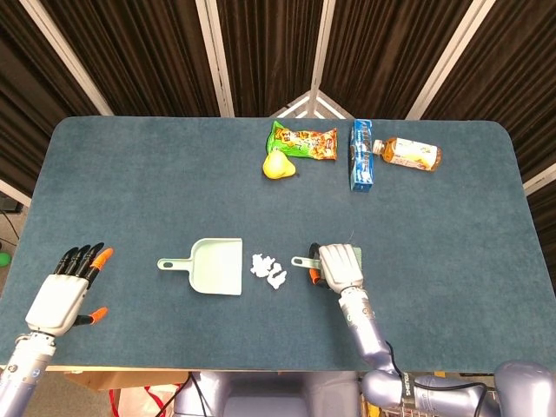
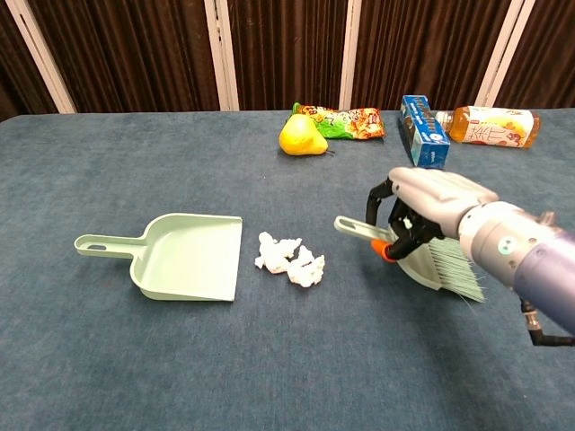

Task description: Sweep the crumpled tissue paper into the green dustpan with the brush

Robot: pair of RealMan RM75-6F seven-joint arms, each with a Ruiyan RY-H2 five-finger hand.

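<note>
The crumpled white tissue paper (image 1: 268, 269) (image 2: 289, 259) lies on the blue table, just right of the green dustpan's (image 1: 213, 266) (image 2: 184, 257) open edge. The dustpan's handle points left. My right hand (image 1: 339, 266) (image 2: 429, 203) grips the green brush (image 2: 429, 260) (image 1: 307, 261) and holds it lifted off the table to the right of the tissue, handle toward the tissue, bristles down and to the right. My left hand (image 1: 66, 288) hovers open at the table's near left edge, fingers spread, far from the dustpan; the chest view does not show it.
At the far side lie a yellow pear (image 1: 277, 164) (image 2: 302, 136), a green snack bag (image 1: 304, 142) (image 2: 345, 121), a blue box (image 1: 361, 155) (image 2: 423, 130) and a tea bottle (image 1: 412, 154) (image 2: 490, 125).
</note>
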